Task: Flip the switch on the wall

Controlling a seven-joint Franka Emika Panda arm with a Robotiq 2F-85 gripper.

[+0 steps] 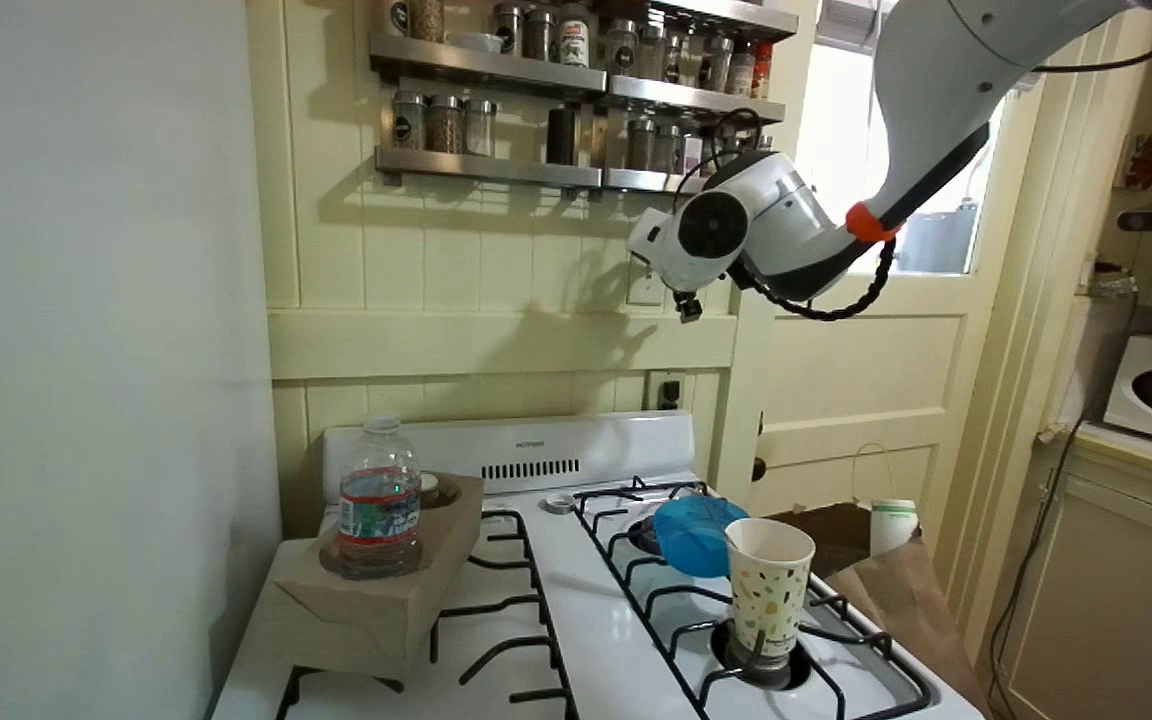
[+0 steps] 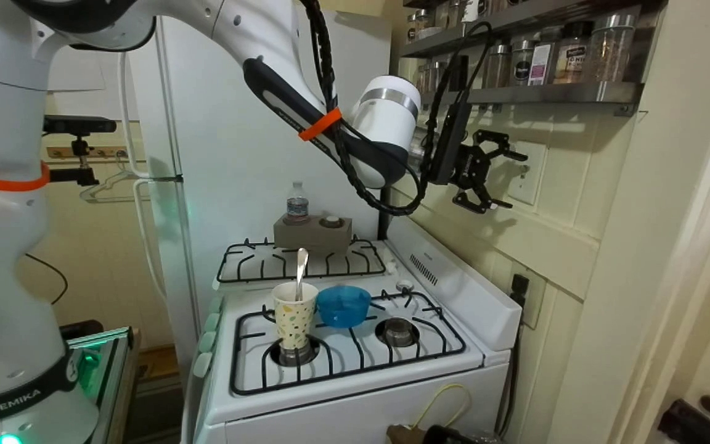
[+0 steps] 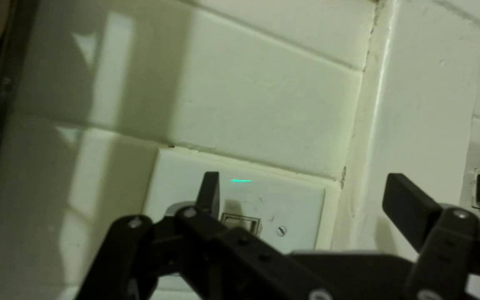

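Observation:
The switch is a white plate on the cream panelled wall (image 1: 496,270). It shows in both exterior views (image 1: 646,290) (image 2: 529,171) and in the wrist view (image 3: 294,200). In the wrist view its framed toggle opening is partly hidden by a gripper finger. My gripper (image 2: 511,180) is open and empty, close in front of the plate. In the wrist view, one fingertip of the gripper (image 3: 302,183) lies over the plate beside the toggle. The other lies over the wooden rail. I cannot tell whether a finger touches. In an exterior view the wrist mostly hides the fingers.
Metal shelves (image 1: 496,65) with spice jars hang above the switch. An outlet (image 2: 530,299) with a black plug is below it. The stove (image 1: 576,590) holds a patterned cup (image 1: 769,590), a blue bowl (image 1: 691,537) and a box with a bottle (image 1: 379,510).

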